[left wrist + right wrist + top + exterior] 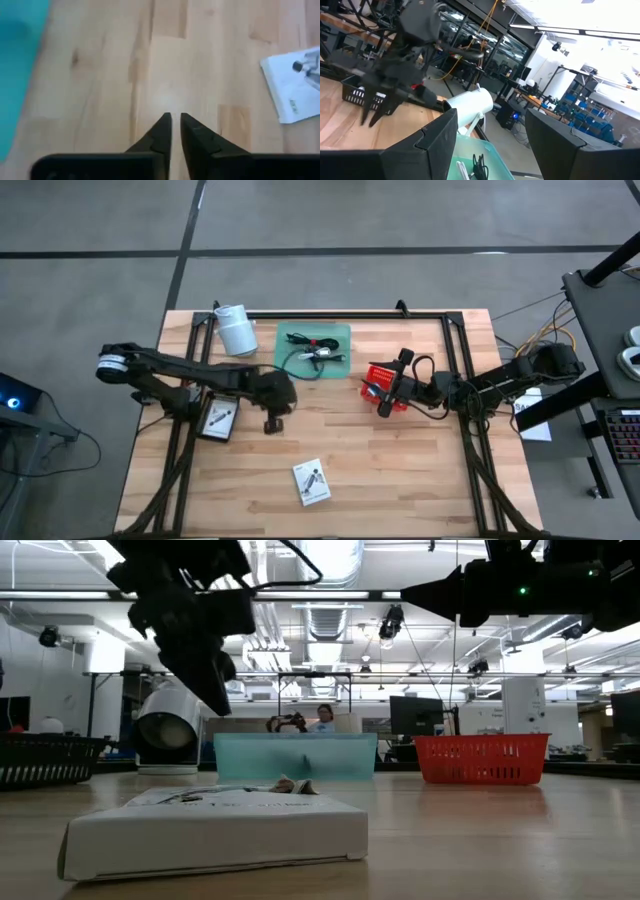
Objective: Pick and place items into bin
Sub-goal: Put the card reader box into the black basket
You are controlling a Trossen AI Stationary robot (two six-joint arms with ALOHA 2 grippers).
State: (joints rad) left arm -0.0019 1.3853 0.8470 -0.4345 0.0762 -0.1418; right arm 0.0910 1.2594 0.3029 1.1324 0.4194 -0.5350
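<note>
A teal tray [314, 350] near the table's far edge holds thin black cables [305, 358] and a small silver piece [322, 353]. A red basket [378, 376] stands to its right. One white printed card [312, 481] lies flat near the near edge. Another card [219, 418] lies partly under the left arm. My left gripper [273, 423] hangs shut above bare wood between the two cards; its wrist view shows the fingers [175, 121] empty. My right gripper [490, 135] is open over the red basket, holding nothing. No cubes show.
A white cylindrical roll [236, 330] lies at the tray's left, by the far edge. A black frame [330, 314] runs around the table top. Bare wood [400, 470] lies between the near card and the right edge. The near card [215, 825] fills the low view's foreground.
</note>
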